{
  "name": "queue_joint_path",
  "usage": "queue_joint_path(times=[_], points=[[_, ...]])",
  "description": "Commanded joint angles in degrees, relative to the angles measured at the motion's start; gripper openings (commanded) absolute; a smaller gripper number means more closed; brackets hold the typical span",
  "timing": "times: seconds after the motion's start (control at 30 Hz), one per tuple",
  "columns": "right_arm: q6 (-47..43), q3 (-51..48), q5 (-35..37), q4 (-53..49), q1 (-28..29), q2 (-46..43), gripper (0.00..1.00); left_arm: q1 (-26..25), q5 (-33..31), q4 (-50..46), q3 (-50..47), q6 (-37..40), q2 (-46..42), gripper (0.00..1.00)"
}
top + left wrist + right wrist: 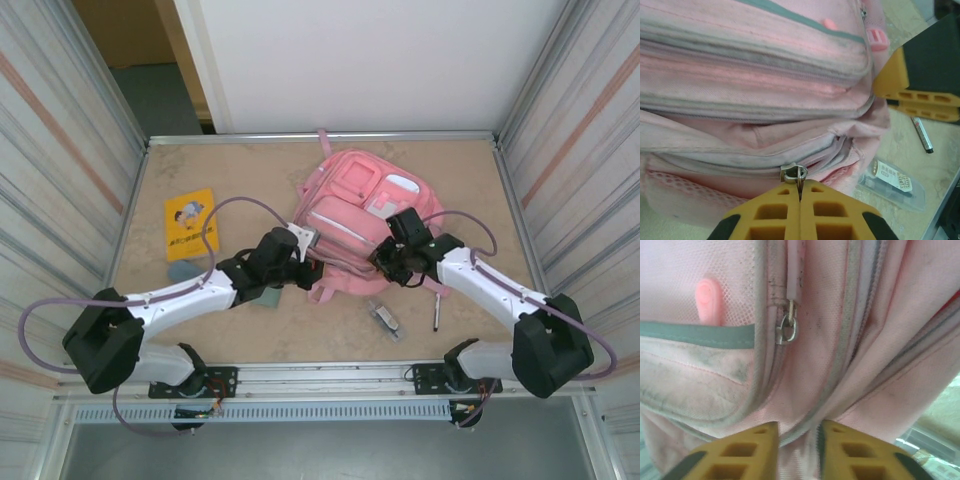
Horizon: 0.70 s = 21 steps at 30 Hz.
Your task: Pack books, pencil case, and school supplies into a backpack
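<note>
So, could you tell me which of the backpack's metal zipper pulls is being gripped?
The pull pinched between the left gripper's shut fingers, low on the backpack. The other pull hangs free, untouched, beyond the right gripper.

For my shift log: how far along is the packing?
Done: nothing visibly packed. In hand: left gripper shut on a zipper pull of the backpack; right gripper pinches its fabric. To do: orange book, green book, pencil case, pen and clear item lie on the table.
</note>
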Motion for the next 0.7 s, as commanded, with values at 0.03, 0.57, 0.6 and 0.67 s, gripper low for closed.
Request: queue_joint_path(times=[0.03, 0.57, 0.6, 0.67], points=[[-11.7, 4.09, 3.14, 0.56, -2.82, -5.2, 0.08, -4.07, -2.84, 0.09, 2.89, 1.94, -0.2, 0.0], [-27.37, 9.76, -11.29, 2.67, -23.22, 9.63, 0.45, -9.34, -2.68, 4.94, 12.79, -3.55, 15.57, 0.0], [-26.65, 9.81, -10.4, 1.23, -23.21, 9.55, 0.53, -9.36, -2.9, 4.9, 13.34, -3.72, 16.24, 0.0], [-23.75, 9.75, -6.5, -4.23, -23.33, 8.46, 0.67, -9.5, -3.92, 5.01, 14.28, -4.16, 17.46, 0.0]])
